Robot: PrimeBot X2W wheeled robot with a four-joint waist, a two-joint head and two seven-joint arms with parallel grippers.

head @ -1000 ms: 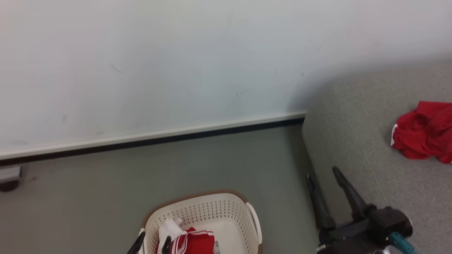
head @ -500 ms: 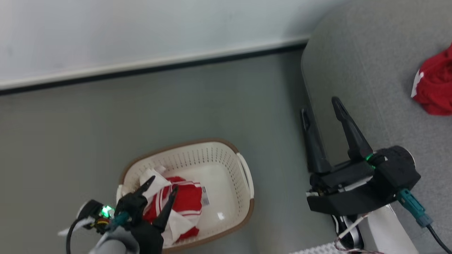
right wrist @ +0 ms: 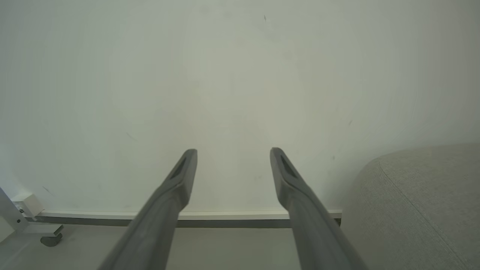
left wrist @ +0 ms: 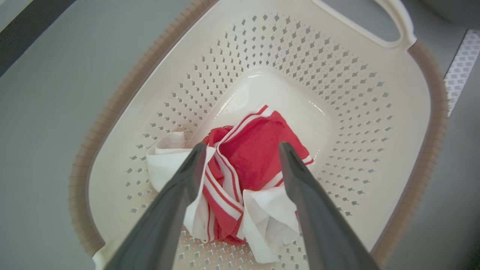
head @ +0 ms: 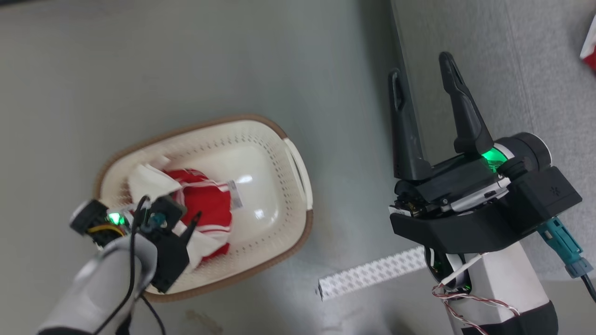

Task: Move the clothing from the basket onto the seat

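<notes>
The cream-white basket (head: 209, 122) with its brown rim stands on the grey floor at the lower left. Inside lies the clothing (head: 205, 204), a crumpled red garment with white trim and stripes, seen close in the left wrist view (left wrist: 258, 150). My left gripper (left wrist: 242, 147) hangs open just above that garment, one finger on each side, touching nothing that I can see; in the head view it shows over the basket's near left (head: 186, 218). My right gripper (head: 421, 67) stands open and empty beside the seat (head: 512, 93). A red piece of clothing (head: 590, 51) lies on the seat at the right edge.
A paper label (head: 235, 193) lies inside the basket. A white patterned strip (head: 372, 274) lies on the floor between basket and seat. The right wrist view faces a pale wall with a baseboard (right wrist: 225, 215), a caster (right wrist: 50, 240) and the seat's corner (right wrist: 412, 210).
The head camera has tipped down, so the whole picture shifted. My left arm has come in over the basket and lowered toward the red garment. My right gripper stays open.
</notes>
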